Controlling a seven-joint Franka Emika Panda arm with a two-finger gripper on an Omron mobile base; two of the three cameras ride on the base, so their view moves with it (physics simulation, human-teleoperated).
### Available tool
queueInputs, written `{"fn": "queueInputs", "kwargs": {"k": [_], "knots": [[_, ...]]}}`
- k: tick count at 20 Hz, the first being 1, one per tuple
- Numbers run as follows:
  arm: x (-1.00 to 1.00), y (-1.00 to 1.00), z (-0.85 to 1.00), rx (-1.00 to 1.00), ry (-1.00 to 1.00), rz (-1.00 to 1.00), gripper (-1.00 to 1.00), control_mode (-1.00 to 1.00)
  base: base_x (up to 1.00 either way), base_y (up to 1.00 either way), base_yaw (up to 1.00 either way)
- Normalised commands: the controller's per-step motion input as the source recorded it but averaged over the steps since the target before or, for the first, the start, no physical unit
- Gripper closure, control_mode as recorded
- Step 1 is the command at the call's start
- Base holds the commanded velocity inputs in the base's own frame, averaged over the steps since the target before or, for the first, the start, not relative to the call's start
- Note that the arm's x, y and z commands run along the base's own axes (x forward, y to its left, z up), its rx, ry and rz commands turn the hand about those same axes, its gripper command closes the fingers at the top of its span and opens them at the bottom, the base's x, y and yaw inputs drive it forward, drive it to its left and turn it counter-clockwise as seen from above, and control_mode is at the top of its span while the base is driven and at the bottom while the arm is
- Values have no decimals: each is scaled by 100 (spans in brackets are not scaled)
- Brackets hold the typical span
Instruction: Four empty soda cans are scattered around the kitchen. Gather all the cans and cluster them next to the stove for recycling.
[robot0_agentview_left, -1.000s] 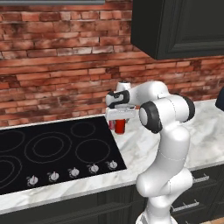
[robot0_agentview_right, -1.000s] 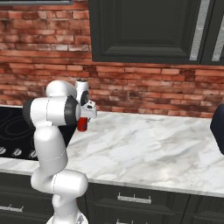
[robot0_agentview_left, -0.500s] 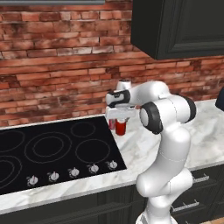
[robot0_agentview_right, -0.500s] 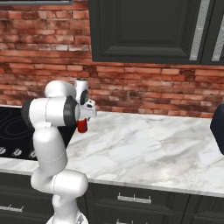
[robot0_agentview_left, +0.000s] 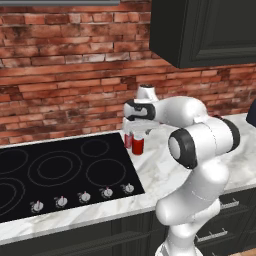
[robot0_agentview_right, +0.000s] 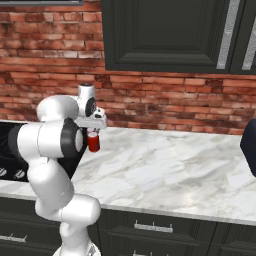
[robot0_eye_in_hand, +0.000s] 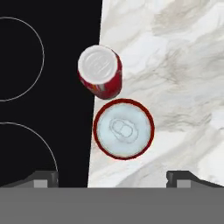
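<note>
Two red soda cans stand upright at the right edge of the black stove (robot0_agentview_left: 60, 170). One soda can (robot0_eye_in_hand: 124, 129) sits on the marble directly below the hand, silver top facing the camera. The other can (robot0_eye_in_hand: 100, 70) straddles the stove's edge (robot0_eye_in_hand: 43, 87) just beyond it. From the left base view the pair reads as a nearer can (robot0_agentview_left: 138, 145) and a farther can (robot0_agentview_left: 128, 140). My gripper (robot0_agentview_left: 137, 131) hangs just above them, open, fingertips (robot0_eye_in_hand: 43, 178) spread wider than the can and holding nothing. The right base view has one can (robot0_agentview_right: 93, 141) under the gripper (robot0_agentview_right: 92, 131).
The marble counter (robot0_agentview_right: 165, 170) stretches right of the stove. A row of silver knobs (robot0_agentview_left: 82, 196) lines the stove's front edge. A brick wall rises behind, with dark cabinets (robot0_agentview_right: 165, 35) overhead. A dark object (robot0_agentview_right: 248, 145) sits at the far right.
The jaws have spread wide and let go of the can, which now stands on the counter beside the other one. The arm has clearly shifted.
</note>
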Motion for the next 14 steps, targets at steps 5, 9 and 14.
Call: {"fn": "queueInputs", "kwargs": {"k": [5, 9, 14], "knots": [[-70, -15, 45, 0, -10, 0, -100, -100, 0, 0, 0], [-78, -10, 49, 0, -6, 0, -100, -100, 0, 0, 0], [-88, -3, 24, 0, -5, 0, -100, -100, 0, 0, 0]]}}
